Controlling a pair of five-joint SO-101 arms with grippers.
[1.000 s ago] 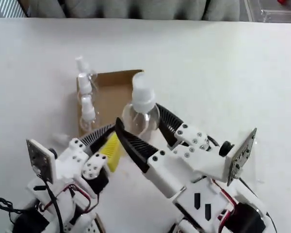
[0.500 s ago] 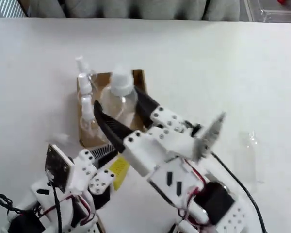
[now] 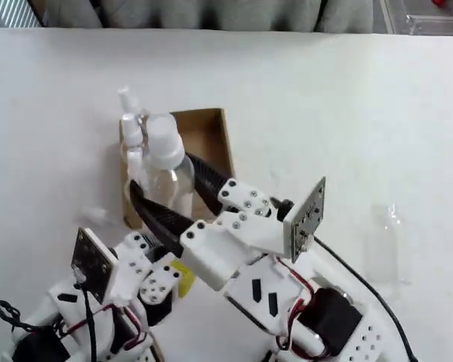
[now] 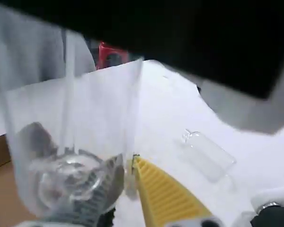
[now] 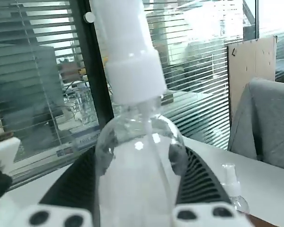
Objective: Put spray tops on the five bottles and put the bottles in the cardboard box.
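Over cardboard box [image 3: 211,139] | right gripper [image 3: 161,172] clamped on bottle [image 3: 164,143] | bottle upright

A white bench [image 3: 347,90] spreads wide under even, bright light. Along its far edge runs grey upholstered seating [image 3: 211,13], with a clear plastic container [image 3: 423,15] at one corner. In the right wrist view, horizontal blinds [image 5: 33,66] cover large windows split by a dark upright frame [image 5: 92,90]. A grey chair [image 5: 267,123] stands beside a brown board [image 5: 251,61].
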